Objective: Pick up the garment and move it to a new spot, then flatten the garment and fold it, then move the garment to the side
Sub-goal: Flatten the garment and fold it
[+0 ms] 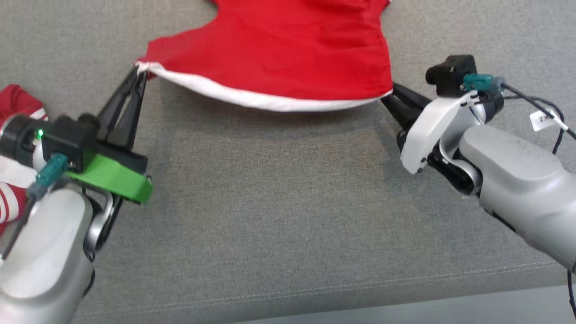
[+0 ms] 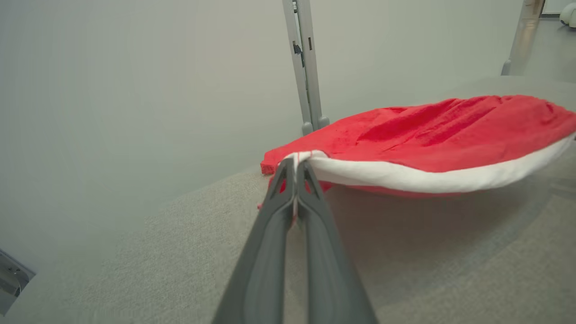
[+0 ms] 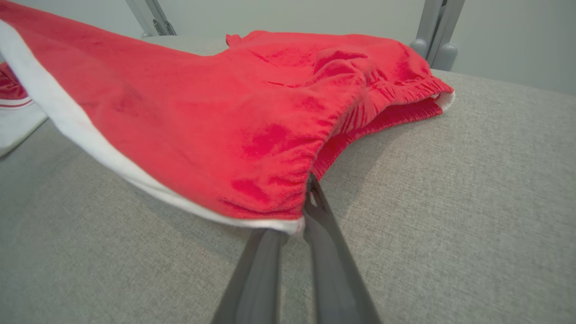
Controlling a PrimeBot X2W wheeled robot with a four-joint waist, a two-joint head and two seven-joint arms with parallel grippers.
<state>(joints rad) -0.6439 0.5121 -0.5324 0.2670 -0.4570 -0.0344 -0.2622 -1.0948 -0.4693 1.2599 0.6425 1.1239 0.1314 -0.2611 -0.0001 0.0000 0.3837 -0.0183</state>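
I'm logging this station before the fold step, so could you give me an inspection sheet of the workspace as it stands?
Surface: grey cloth surface, woven, with a stitched seam near its front edge.
Job's things: red garment with a white hem, stretched between both grippers; the hem sags in the middle, raised off the surface.
Clutter: striped red-and-white cloth lying at the left edge.
Grippers: left gripper shut on the garment's left hem corner; right gripper shut on the right hem corner.
Cables: black cable with a white tag at the right wrist, hanging clear of the garment.
Surroundings: metal post against a pale wall behind the surface.
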